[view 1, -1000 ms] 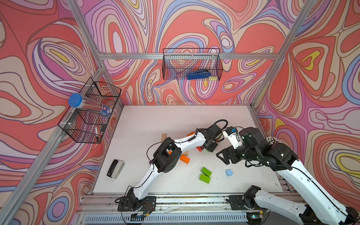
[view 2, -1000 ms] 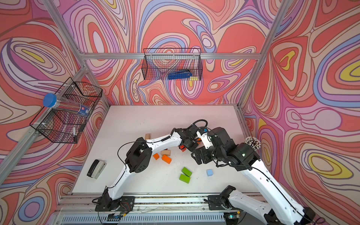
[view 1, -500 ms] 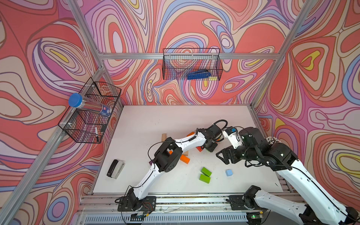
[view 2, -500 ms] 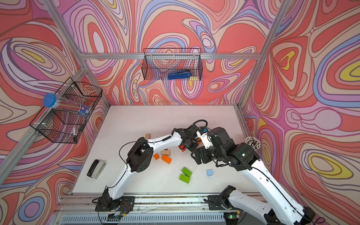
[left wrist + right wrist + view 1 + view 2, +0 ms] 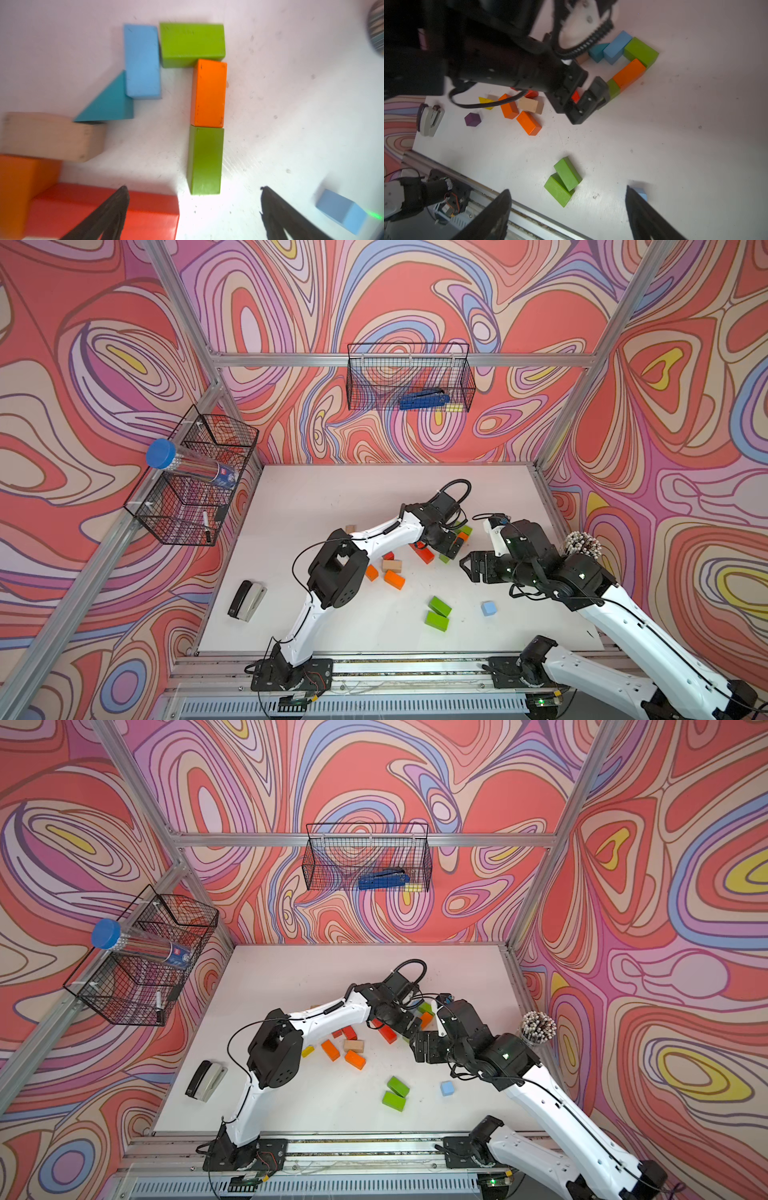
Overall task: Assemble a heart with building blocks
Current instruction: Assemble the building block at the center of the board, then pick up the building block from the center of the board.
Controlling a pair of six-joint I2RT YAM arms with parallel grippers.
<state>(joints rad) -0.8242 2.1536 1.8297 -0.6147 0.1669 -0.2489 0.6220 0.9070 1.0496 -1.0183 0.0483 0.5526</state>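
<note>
Small wooden building blocks (image 5: 630,72) form a bent line on a white worktop (image 5: 332,497): teal wedge (image 5: 108,104), light blue brick (image 5: 142,60), green brick (image 5: 192,43), orange brick (image 5: 208,93), second green brick (image 5: 204,160). The left hand (image 5: 193,207) hovers at that line's end, jaws wide, gripping nothing. The right hand (image 5: 569,207), also wide open and empty, hangs near two loose green bricks (image 5: 562,185).

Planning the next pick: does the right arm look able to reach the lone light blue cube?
Likely yes: the light blue cube sits alone, close to the open right end effector, with nothing between.
</note>
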